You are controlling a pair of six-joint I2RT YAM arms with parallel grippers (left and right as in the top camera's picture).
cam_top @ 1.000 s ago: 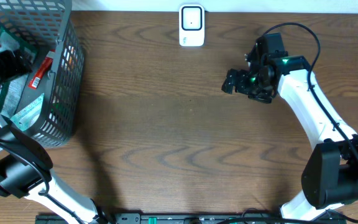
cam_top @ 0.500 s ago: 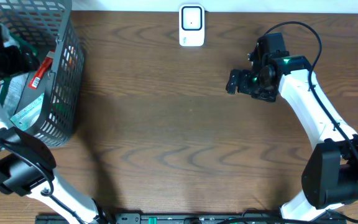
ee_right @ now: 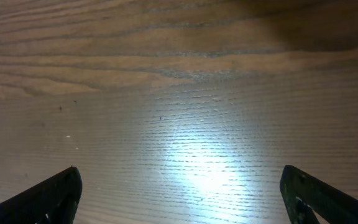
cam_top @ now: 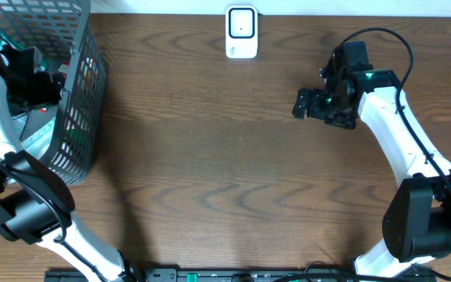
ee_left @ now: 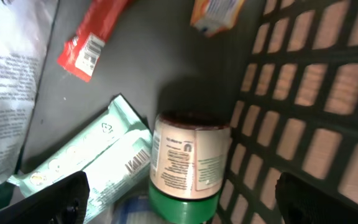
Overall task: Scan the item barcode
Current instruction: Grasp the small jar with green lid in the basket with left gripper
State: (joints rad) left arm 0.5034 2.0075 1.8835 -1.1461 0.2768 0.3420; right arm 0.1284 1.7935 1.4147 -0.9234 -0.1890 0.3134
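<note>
A dark mesh basket (cam_top: 82,117) stands at the table's left edge with the items in it. My left gripper (cam_top: 41,84) reaches inside it, open. In the left wrist view its fingers (ee_left: 51,202) straddle a jar (ee_left: 188,158) with a beige label and green lid, lying against the basket wall (ee_left: 303,93); they do not touch it. A mint-green pack (ee_left: 98,165) with a printed barcode lies left of the jar. The white scanner (cam_top: 241,31) stands at the table's far middle edge. My right gripper (cam_top: 302,103) hangs open over bare wood, holding nothing.
Also in the basket are a red wrapper (ee_left: 89,40), an orange packet (ee_left: 216,12) and a white printed bag (ee_left: 8,93). Under the right gripper (ee_right: 182,199) there is only lit wooden tabletop (ee_right: 185,124).
My left gripper has shifted inside the basket toward its right wall. The right arm has drifted slightly to the right, with its gripper still open.
</note>
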